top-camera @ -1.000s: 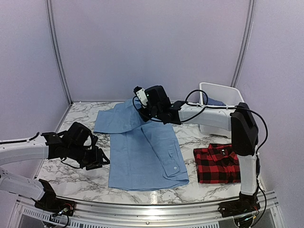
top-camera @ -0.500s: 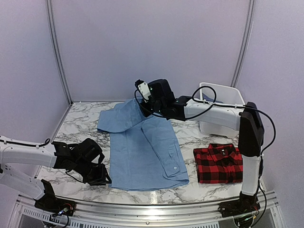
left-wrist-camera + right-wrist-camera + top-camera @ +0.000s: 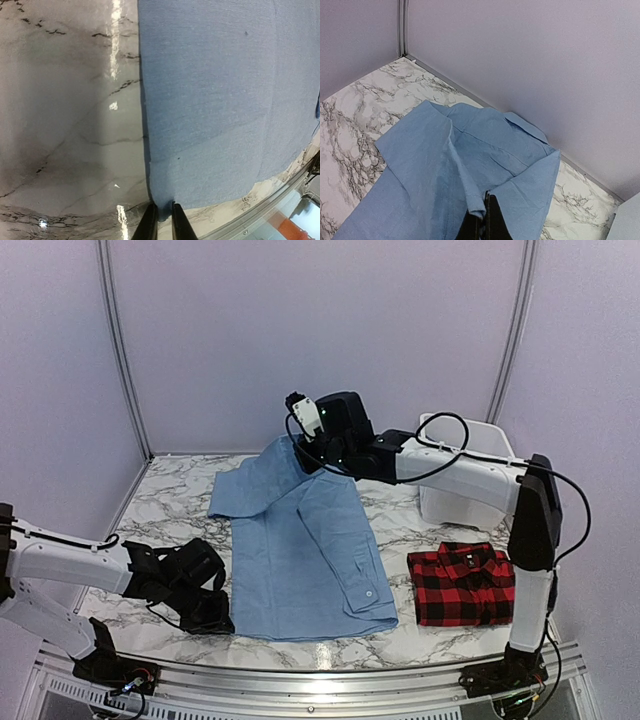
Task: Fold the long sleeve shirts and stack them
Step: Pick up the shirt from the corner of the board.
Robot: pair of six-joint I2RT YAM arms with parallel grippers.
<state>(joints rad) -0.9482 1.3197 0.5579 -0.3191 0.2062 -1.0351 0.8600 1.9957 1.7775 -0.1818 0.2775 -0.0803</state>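
Light blue shirt (image 3: 305,560) lies mid-bench, its hem close to the near rail (image 3: 300,675) at 6 o'clock. Its top end is lifted off the marble at 12 o'clock.

Right hand (image 3: 303,452) is clamped shut on a raised fold of that shirt. The wrist view shows cloth pinched between the closed fingertips (image 3: 484,215), with the collar (image 3: 525,127) behind, near the back wall.

Left hand (image 3: 215,618) sits low at 7 o'clock, at the shirt's near-left corner. In its wrist view the fingers (image 3: 150,225) are almost together, with the corner at the narrow gap. Cannot tell if the cloth is actually gripped.

Red-and-black plaid shirt (image 3: 460,585) lies folded at 4 o'clock, apart from the blue one, with a strip of bare marble between them.

Open bench (image 3: 160,505) from 9 to 10 o'clock, bounded by the left wall.

White bin (image 3: 450,510) is at 2 o'clock, against the right wall. The right arm crosses in front of it and hides its contents. The left hand's fingertips are hidden in the top view.
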